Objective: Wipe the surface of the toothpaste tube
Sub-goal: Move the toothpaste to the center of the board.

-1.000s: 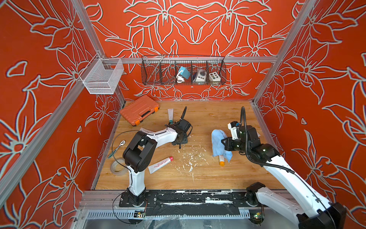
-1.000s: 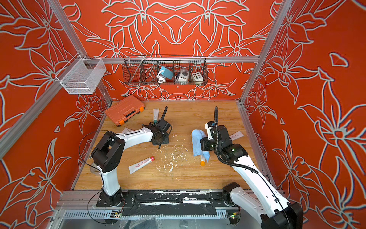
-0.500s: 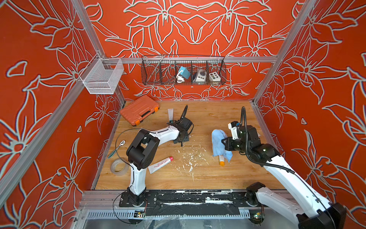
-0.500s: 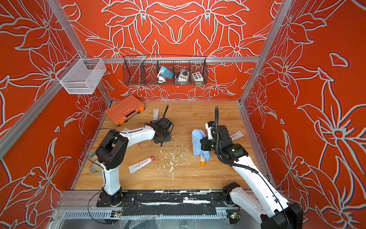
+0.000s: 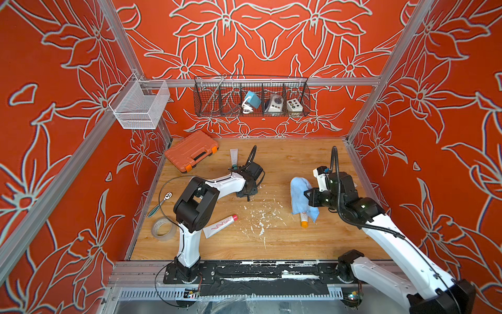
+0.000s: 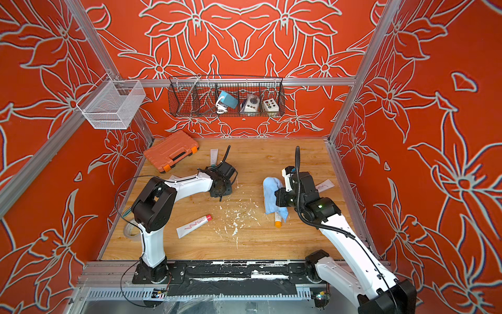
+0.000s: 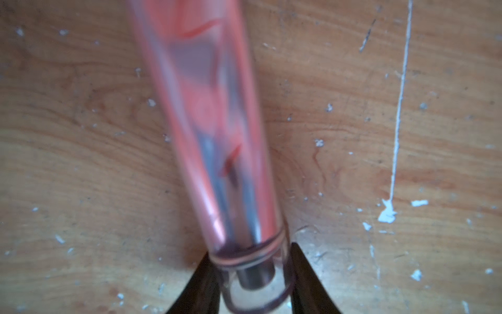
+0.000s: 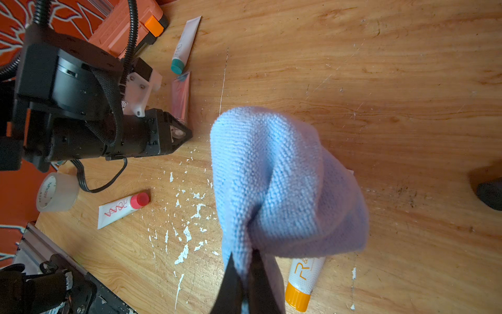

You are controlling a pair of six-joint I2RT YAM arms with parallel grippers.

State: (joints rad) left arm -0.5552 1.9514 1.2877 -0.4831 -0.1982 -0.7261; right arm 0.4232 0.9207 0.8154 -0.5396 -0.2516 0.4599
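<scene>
two dark fingers (image 7: 199, 288) of the left gripper (image 7: 252, 254) are closing on the clear cap of the pink tube (image 7: 212, 122) from both sides in the left wrist view, but the gripper is not yet clamped on the tube by its cap. the tube lies flat on the table (image 7: 81, 163), blurred, its flat end pointing away from the camera. white flecks dot the boards around it.

right wrist view: the right gripper (image 8: 243, 255) is pinched tight on a fold of the cloth (image 8: 279, 185), which bulges away from it in a loose bunch. the orange-cap tube (image 8: 301, 280) pokes out from under the cloth, cap bare. farther off, the left gripper stands over the pink tube's cap end. the tube's flat end lies just beside the cap of the teal-cap tube (image 8: 184, 43); whether they touch i cannot tell.

both top views, with the back wall as 12 o'clock: the left gripper points down at the boards near the centre, and the pink tube is almost wholly hidden beneath it. the teal-cap tube lies just beyond, toward 11. the case (image 5: 191, 151) sits in the far corner at 10. the red-cap tube (image 5: 219, 225) lies alone at 7, the tape (image 5: 163, 229) at 8. the cloth hangs from the right gripper at 3 and drapes over the orange-cap tube at 4.
</scene>
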